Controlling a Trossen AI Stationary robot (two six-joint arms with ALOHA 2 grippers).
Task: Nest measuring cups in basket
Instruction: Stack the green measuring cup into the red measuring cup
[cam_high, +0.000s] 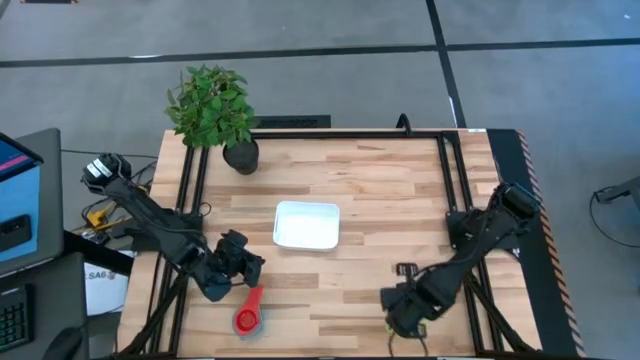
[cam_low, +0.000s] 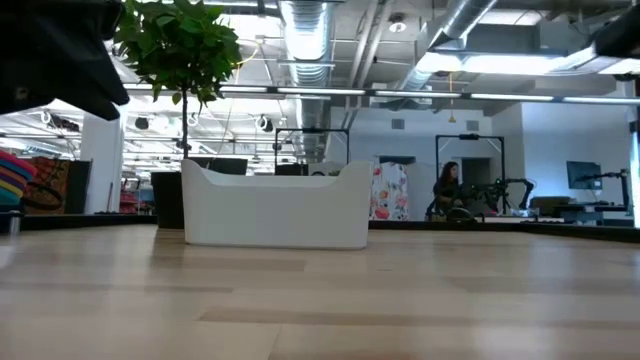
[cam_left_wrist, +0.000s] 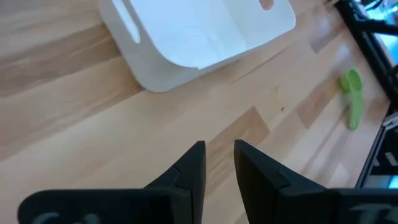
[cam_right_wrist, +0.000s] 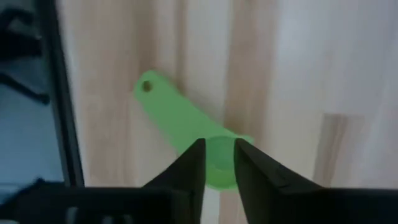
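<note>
The right gripper's (cam_right_wrist: 217, 152) jaws stand slightly apart over the small green plastic measuring cup (cam_right_wrist: 186, 127) near the table's right front edge, hiding its bowl. The left gripper (cam_left_wrist: 217, 155), jaws nearly together, is empty beside the red plastic measuring cup (cam_high: 248, 312). The shallow white plastic basket (cam_high: 307, 224) sits mid-table; a potted plant (cam_high: 212, 108) stands behind.

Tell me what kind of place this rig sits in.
Probably an open-plan robotics lab or workshop. The low view shows exposed ceiling ducts, a person seated at another robot-arm station, and the wooden table sits in a black frame on a grey floor.
</note>
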